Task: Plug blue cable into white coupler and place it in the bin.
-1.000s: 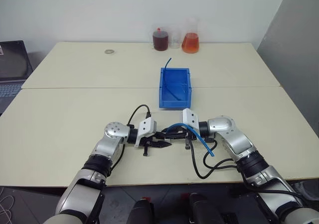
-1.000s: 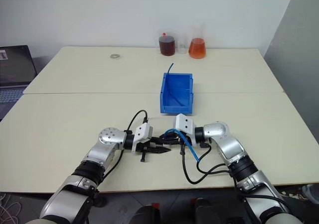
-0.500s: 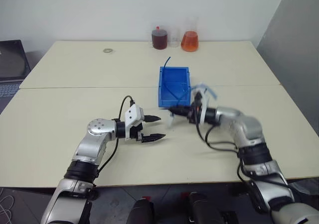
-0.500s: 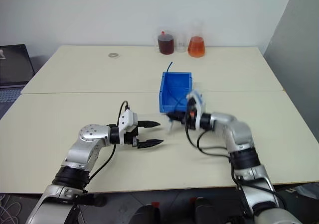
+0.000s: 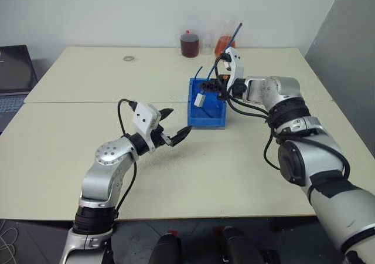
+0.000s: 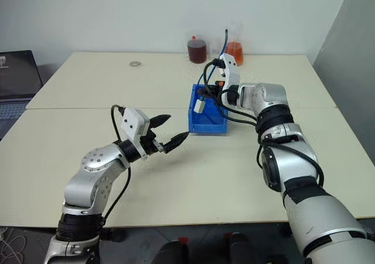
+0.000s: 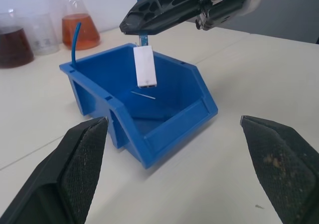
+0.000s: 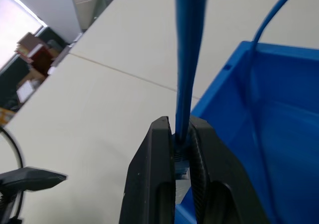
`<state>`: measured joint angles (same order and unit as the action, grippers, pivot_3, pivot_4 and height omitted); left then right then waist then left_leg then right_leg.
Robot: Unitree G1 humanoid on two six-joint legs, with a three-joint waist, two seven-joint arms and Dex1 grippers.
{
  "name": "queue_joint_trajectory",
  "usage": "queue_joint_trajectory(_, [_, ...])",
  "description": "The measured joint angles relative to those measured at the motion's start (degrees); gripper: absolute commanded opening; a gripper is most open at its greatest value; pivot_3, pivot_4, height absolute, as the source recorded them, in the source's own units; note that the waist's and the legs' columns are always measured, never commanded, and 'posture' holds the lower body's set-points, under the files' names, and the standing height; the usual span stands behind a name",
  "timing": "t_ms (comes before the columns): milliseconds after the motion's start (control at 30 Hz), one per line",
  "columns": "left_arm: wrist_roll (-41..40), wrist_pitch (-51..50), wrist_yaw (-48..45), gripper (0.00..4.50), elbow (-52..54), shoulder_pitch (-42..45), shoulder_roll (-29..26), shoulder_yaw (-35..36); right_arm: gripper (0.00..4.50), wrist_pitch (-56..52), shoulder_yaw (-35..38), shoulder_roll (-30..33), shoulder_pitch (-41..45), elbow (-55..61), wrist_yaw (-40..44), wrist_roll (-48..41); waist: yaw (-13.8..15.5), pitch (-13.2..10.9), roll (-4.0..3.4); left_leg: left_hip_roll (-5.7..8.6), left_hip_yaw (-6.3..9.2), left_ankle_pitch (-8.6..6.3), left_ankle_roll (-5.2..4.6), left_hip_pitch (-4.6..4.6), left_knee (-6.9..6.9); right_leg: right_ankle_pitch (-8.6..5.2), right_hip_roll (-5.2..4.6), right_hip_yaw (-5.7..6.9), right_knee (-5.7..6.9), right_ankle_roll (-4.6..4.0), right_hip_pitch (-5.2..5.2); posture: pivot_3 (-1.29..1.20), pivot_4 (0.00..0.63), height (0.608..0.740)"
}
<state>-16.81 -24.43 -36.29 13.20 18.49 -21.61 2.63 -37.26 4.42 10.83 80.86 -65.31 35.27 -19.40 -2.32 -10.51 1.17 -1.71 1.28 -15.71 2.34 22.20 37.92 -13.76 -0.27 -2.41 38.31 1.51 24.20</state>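
Now the white coupler (image 7: 144, 67) hangs upright over the bin (image 7: 174, 117) — long axis vertical — from the blue cable (image 8: 188, 59), which the right gripper (image 8: 182, 134) clamps between closed fingers. Nearby, the left gripper (image 5: 176, 134) hovers spread wide and empty, pointing at the bin. Cream table (image 5: 246, 176), flasks (image 5: 223, 43) by a white wall.

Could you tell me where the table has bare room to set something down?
Free: the table left of the bin and the near right edge. Crowded: over the bin, where the right end effector dangles the coupler.
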Motion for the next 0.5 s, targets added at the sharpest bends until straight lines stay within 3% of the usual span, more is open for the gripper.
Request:
queue_joint_trajectory(433, [-0.9, -1.5, 4.2, 4.5, 2.7, -1.5, 1.8, -2.3, 4.35, 8.5, 3.3, -0.1, 4.3, -8.5, -0.1, 4.5, 0.5, 0.0, -0.01, 0.05, 0.05, 0.0, 0.02, 0.44, 0.01, 0.05, -0.13, 0.13, -0.29, 0.03, 0.17, 0.0, 0.15, 0.74])
queue_joint_trajectory(500, [-1.0, -1.6, 4.2, 4.5, 2.7, -0.5, 1.8, -2.3, 4.45, 9.4, 3.8, 0.4, 4.3, -8.8, -1.7, 4.8, 0.5, 0.0, -0.01, 0.05, 0.06, 0.0, 0.02, 0.47, 0.02, 0.05, -0.13, 0.15, -0.29, 0.04, 0.17, 0.0, 0.15, 0.74])
